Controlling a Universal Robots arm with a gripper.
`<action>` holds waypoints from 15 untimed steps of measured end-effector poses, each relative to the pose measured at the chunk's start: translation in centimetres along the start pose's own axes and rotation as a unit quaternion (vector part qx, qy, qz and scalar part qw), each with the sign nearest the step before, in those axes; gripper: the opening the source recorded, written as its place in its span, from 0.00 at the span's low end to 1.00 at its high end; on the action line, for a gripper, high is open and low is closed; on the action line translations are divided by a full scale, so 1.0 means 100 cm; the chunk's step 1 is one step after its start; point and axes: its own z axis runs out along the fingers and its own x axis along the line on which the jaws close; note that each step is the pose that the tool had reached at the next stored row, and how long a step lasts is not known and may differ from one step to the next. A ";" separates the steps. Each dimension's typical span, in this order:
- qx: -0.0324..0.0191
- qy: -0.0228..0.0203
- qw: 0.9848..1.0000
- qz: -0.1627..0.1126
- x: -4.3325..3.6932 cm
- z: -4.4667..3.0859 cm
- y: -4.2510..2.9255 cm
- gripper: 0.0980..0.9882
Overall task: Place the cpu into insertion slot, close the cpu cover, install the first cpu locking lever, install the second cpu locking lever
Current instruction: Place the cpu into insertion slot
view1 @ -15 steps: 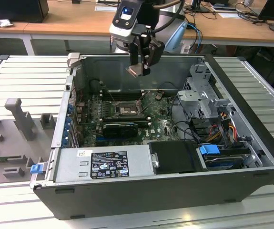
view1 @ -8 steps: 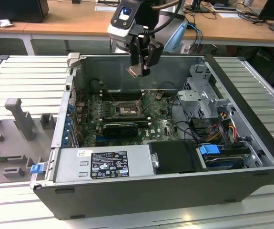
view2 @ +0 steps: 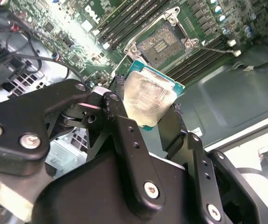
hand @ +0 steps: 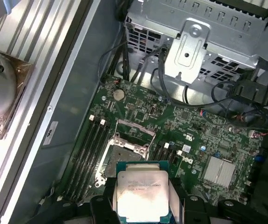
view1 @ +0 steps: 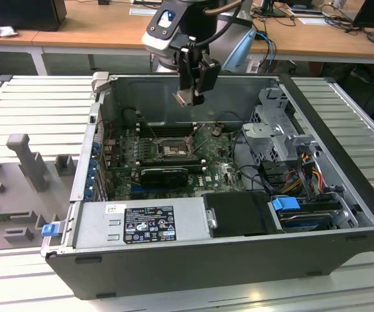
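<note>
Plainly, the chip [view1: 183, 98] is pinched between the two black fingers [view2: 120, 122] of the gripper [view1: 194, 90], which are pressed against its opposite edges. In both wrist views the silver face of the chip [view2: 150, 95] is turned toward the camera, with a green rim seen around it. The near edge of the chip [hand: 140, 192] is cut off by the picture border in the first wrist view, and the tips of the gripper [hand: 142, 209] are partly cut off there as well.

In the exterior view the chip is held in the air, tilted, above the open computer case [view1: 193, 260] and close to the case's far wall. No contact with the motherboard [view1: 220, 173] is seen.

The socket [view1: 172, 149] is found on the motherboard near that far wall, between banks of long memory slots [hand: 85, 154]. In the second wrist view the contact field of the socket [view2: 164, 44] lies uncovered beyond the chip. In the first wrist view the near part of the socket [hand: 122, 156] is hidden behind the chip. A thin metal frame, taken to be the cover [hand: 134, 127], is seen at the socket edge facing the drive cage [hand: 194, 46]; how far it is raised cannot be told. The locking levers are too small to be made out with certainty.
</note>
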 end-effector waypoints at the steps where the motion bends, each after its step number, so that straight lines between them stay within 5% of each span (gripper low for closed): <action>1: 0.000 -0.001 1.000 0.008 0.0000 0.0005 0.0000 0.49; 9: 0.000 -0.003 0.999 0.036 0.0012 0.0041 -0.0042 0.49; 15: -0.001 -0.007 0.996 0.087 0.0012 0.0050 -0.0042 0.49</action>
